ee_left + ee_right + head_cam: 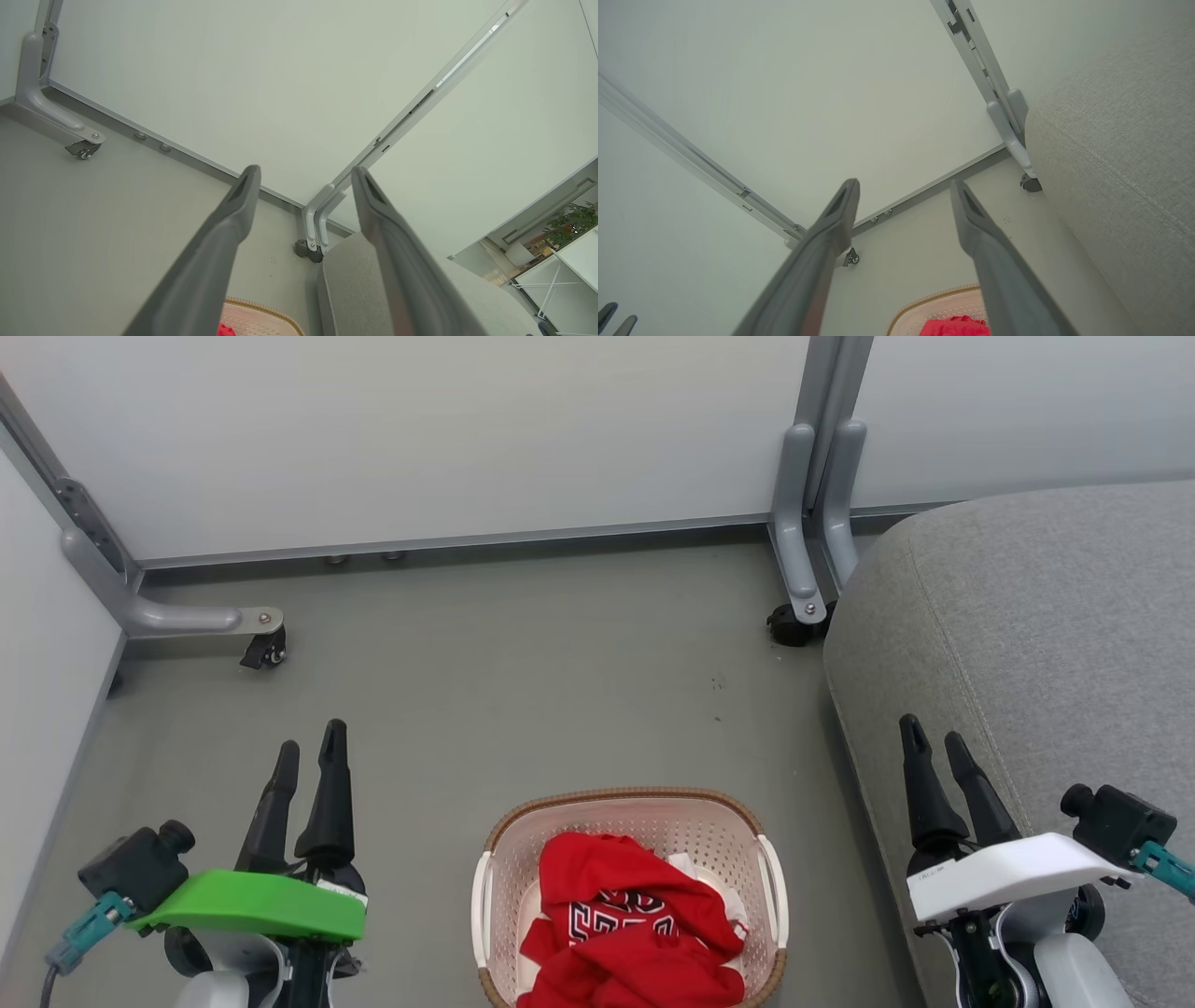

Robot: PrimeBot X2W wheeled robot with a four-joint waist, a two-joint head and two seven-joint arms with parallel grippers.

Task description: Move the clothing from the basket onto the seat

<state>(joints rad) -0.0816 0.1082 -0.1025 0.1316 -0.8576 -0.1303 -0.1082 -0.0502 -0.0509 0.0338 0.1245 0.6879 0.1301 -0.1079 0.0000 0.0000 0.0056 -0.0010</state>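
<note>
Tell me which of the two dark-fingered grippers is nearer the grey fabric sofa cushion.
The right gripper, under the white wrist cover: it shows against the edge of the grey fabric seat. The left gripper, green-covered, lies to the left of the cream perforated basket.

The red clothing (635,915) lies heaped in the cream basket (625,795) on the grey floor (523,663), its block lettering showing. The grey seat (1046,635) stands just right of the basket. The left tool (312,737) and right tool (930,730) flank it, fingers parted, empty.
</note>
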